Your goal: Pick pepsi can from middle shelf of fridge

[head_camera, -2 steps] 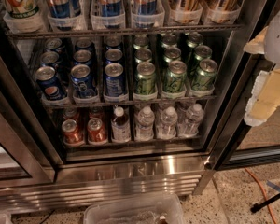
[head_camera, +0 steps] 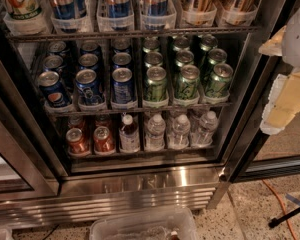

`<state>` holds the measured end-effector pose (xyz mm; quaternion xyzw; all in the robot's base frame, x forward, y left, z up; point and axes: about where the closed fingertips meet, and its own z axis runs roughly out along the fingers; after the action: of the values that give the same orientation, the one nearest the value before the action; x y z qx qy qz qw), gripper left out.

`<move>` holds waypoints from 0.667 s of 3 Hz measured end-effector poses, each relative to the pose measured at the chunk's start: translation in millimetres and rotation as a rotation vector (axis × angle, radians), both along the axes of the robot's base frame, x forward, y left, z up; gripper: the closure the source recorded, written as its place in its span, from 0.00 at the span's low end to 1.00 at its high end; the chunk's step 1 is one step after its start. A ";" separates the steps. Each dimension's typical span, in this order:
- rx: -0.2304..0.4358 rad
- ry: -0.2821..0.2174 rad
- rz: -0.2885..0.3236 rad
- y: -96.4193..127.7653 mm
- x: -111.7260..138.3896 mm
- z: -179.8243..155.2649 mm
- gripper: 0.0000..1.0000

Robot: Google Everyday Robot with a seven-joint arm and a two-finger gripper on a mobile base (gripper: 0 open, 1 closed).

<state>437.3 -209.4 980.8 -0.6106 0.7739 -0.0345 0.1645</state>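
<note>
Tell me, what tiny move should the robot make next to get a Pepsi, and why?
Probably swing the gripper leftward toward the front pepsi can. It sits at the picture's right edge, outside the fridge, while that can stands far left on the middle shelf.

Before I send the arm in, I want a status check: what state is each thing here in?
fridge: door open, racks exposed.
middle shelf: stocked, blue cans left, green right.
pepsi can: upright in the front left lane, not gripped.
green cans: upright in rows.
water bottles: upright, capped, on the bottom rack.
pincer: outside the fridge at the right, clear of the cans.
</note>
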 end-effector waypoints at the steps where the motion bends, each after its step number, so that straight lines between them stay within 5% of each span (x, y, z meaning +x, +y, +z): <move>1: 0.051 -0.015 0.064 26.1 -5.4 11.3 0.00; 2: 0.201 -0.040 0.125 61.3 -9.4 28.3 0.00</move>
<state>427.9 -148.1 1009.1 -0.6374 0.7304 0.0416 0.2421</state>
